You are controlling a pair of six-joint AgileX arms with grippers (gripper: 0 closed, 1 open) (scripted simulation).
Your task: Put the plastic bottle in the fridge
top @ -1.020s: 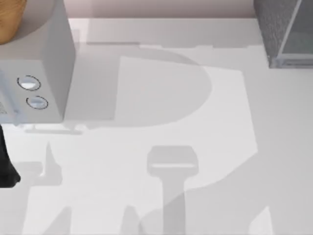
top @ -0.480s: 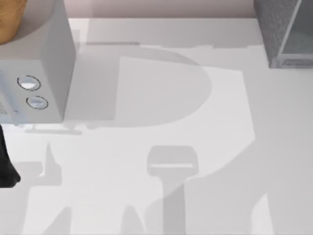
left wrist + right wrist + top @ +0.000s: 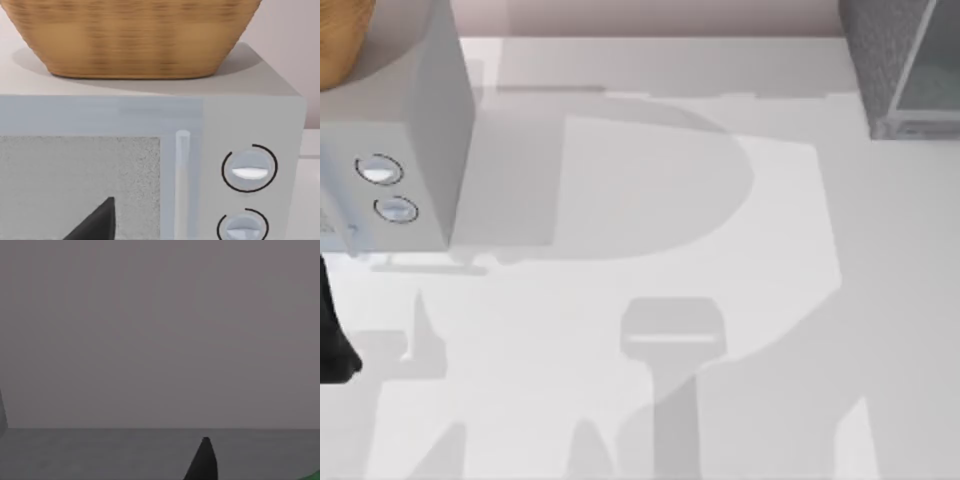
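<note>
The fridge (image 3: 880, 60), a dark grey speckled box with a paler panel in a light frame, stands at the table's far right corner in the top view. A dark part of my left arm (image 3: 332, 335) shows at the left edge, in front of the pale grey box. A dark part of my left gripper (image 3: 95, 222) points at that box's door in the left wrist view. In the right wrist view, a dark part of my right gripper (image 3: 202, 462) faces a plain dim grey surface. A green sliver (image 3: 315, 475) lies beside it, too little to tell whether it is the plastic bottle.
A pale grey box with two round knobs (image 3: 395, 150) stands at the far left. A woven basket (image 3: 135, 35) sits on top of it. Arm shadows fall across the white table (image 3: 650, 200) in the middle and near side.
The shadow edge at the table's lower right has shifted slightly. Nothing else has visibly moved.
</note>
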